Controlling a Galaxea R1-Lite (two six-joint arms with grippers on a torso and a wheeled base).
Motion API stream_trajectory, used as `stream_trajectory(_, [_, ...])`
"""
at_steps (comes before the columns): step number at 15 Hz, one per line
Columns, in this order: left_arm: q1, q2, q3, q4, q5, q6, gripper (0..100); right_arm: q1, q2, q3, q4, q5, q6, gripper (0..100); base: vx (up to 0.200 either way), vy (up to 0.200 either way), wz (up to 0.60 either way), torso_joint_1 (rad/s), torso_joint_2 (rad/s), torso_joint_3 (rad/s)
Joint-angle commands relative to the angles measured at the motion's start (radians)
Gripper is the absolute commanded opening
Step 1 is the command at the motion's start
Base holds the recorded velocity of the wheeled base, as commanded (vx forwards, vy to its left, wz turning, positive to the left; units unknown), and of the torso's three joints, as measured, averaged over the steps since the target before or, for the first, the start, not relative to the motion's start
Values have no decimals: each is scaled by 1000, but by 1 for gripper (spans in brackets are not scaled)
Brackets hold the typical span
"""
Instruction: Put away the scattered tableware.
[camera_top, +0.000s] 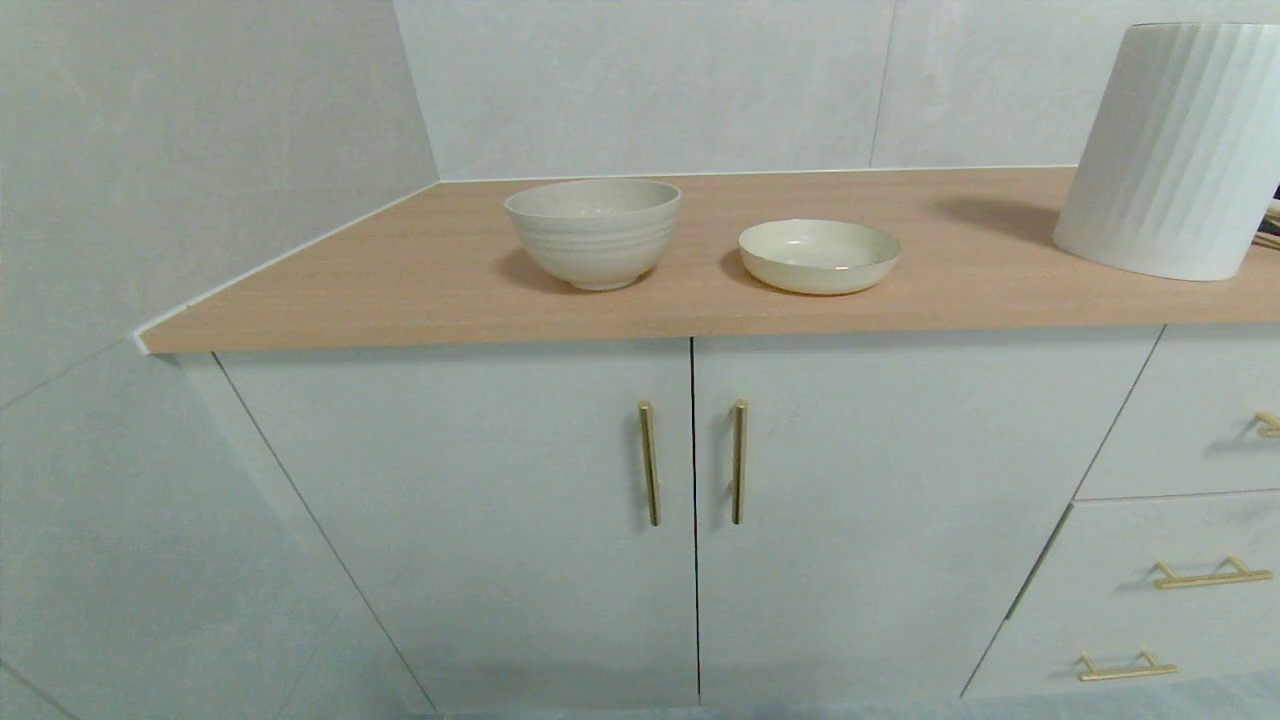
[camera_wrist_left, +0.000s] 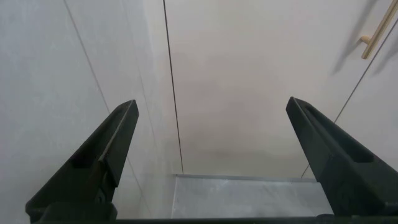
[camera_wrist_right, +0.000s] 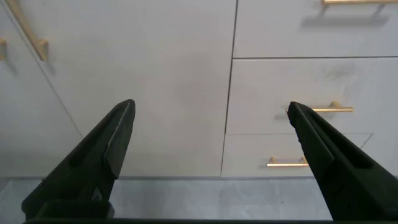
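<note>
A deep cream ribbed bowl (camera_top: 595, 230) stands on the wooden countertop (camera_top: 420, 280), left of centre. Beside it on the right lies a shallow cream dish (camera_top: 819, 255), a short gap apart. My left gripper (camera_wrist_left: 211, 118) is open, low down, facing the white cabinet front with nothing between its dark fingers (camera_wrist_left: 106, 155). My right gripper (camera_wrist_right: 211, 118) is open too, facing the cabinet door and the drawers, and holds nothing.
A tall white ribbed container (camera_top: 1175, 150) stands at the counter's right end. Below the counter are two white doors with gold handles (camera_top: 650, 462) (camera_top: 738, 462), and drawers (camera_top: 1180, 580) to the right. A tiled wall closes the left side.
</note>
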Motion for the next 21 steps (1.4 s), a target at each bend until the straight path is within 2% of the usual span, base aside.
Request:
stream_trajectory(1, [-1, 0, 0, 0, 1, 0, 100, 26, 82, -157, 5, 52, 32, 100, 0, 0, 0, 0, 0, 0])
stream_trajectory(3, [1, 0, 0, 0, 1, 0, 100, 69, 361, -310, 28, 128, 33, 100, 0, 0, 0, 0, 0, 0])
stream_trajectory(4, [1, 0, 0, 0, 1, 0, 100, 69, 361, -310, 28, 128, 33, 100, 0, 0, 0, 0, 0, 0])
stream_trajectory(5, [1, 0, 0, 0, 1, 0, 100, 99, 677, -451, 8, 265, 35, 100, 0, 0, 0, 0, 0, 0])
stream_trajectory(6, [1, 0, 0, 0, 1, 0, 100, 139, 818, -533, -15, 339, 36, 100, 0, 0, 0, 0, 0, 0])
stream_trajectory(7, [-1, 0, 0, 0, 1, 0, 100, 196, 922, -594, -33, 360, 44, 100, 0, 0, 0, 0, 0, 0])
stream_trajectory(9, [1, 0, 0, 0, 1, 0, 100, 340, 1114, -701, -37, 359, 55, 100, 0, 0, 0, 0, 0, 0])
stream_trajectory(12, [-1, 0, 0, 0, 1, 0, 100, 500, 1353, -838, -37, 360, 116, 100, 0, 0, 0, 0, 0, 0])
stream_trajectory(17, [1, 0, 0, 0, 1, 0, 100, 606, 1642, -1013, -107, 414, 161, 100, 0, 0, 0, 0, 0, 0])
stream_trajectory(21, [1, 0, 0, 0, 1, 0, 100, 615, 1755, -1025, -124, 409, 162, 100, 0, 0, 0, 0, 0, 0])
